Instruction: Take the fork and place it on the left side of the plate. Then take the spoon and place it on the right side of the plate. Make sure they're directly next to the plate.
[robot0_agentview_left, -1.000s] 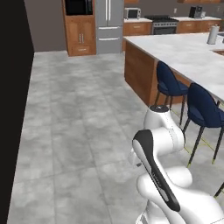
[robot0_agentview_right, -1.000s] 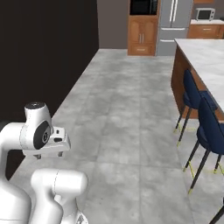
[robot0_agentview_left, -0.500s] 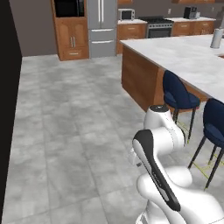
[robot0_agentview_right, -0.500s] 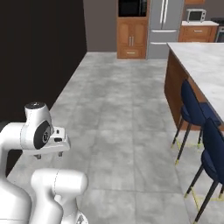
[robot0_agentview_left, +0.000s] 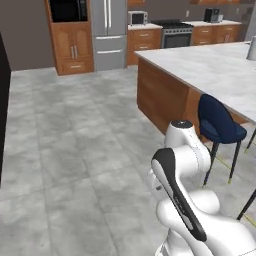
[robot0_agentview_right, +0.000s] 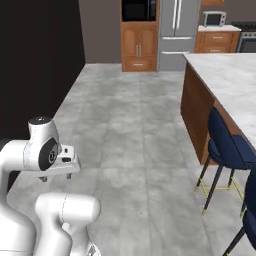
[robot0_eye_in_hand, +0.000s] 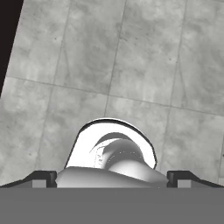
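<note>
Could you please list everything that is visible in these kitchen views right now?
floor: one, grey tiles, throughout
island: one, wood with pale marble top, right
stools: two, navy; the second at the right base view's edge
fridge: one, steel, back wall
oven cabinet: one, wood with black oven, left of fridge
microwave: one, silver, back counter
stove: one, dark, back wall
paper towel roll: one, grey, island's far right
arm: one, white, folded, foreground
gripper: one, dark tips apart, over floor

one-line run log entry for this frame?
phase: in transit, arm tucked | gripper: open, empty, over grey tile floor | nearby: kitchen island, blue stool | fork, spoon, plate: not located
</note>
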